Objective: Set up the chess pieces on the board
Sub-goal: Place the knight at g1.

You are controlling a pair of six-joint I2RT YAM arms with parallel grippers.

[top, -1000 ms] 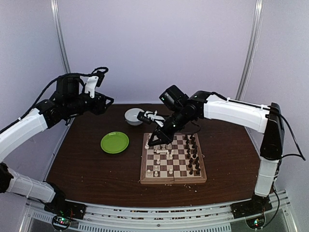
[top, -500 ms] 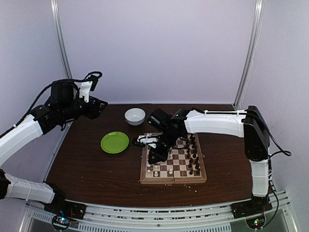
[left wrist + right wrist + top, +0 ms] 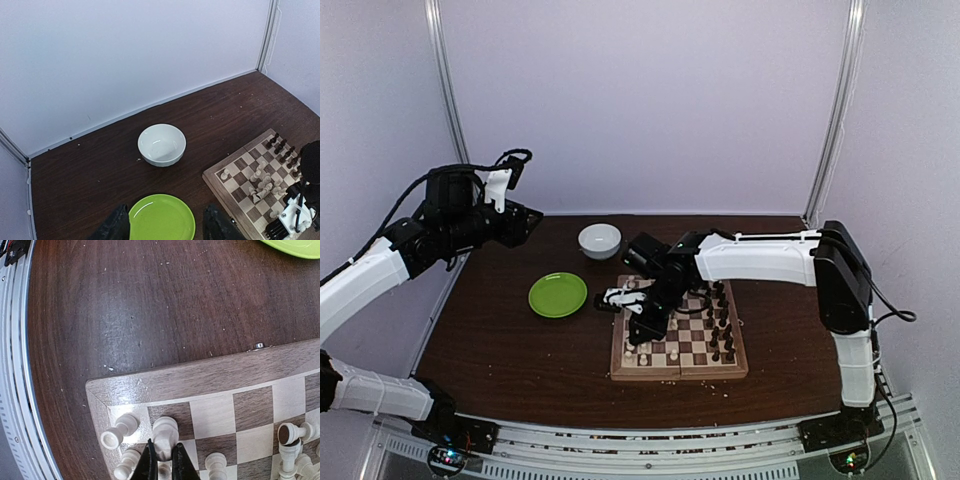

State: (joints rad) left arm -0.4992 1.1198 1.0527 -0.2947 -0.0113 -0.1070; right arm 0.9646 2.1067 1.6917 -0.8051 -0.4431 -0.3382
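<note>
The board (image 3: 680, 374) lies right of the table's centre, dark chess pieces (image 3: 720, 320) along its right side and white chess pieces (image 3: 645, 348) on its left. My right gripper (image 3: 638, 326) is low over the board's left part. In the right wrist view the right gripper (image 3: 164, 461) is shut on a white piece (image 3: 165, 432) that stands at the dark square beside the board's corner (image 3: 102, 390). Another white piece (image 3: 120, 431) stands on the corner square. My left gripper (image 3: 525, 218) hangs open and empty high over the table's back left, its fingers (image 3: 114, 227) wide apart.
A green plate (image 3: 558, 295) lies left of the board, with a white bowl (image 3: 599, 240) behind it. Both show in the left wrist view, the plate (image 3: 161, 217) under the bowl (image 3: 161, 144). One white piece (image 3: 295, 432) lies on its side on the board.
My right arm came down over the board's left part with the white piece in its grip. The left arm drew back a little, then held still.
</note>
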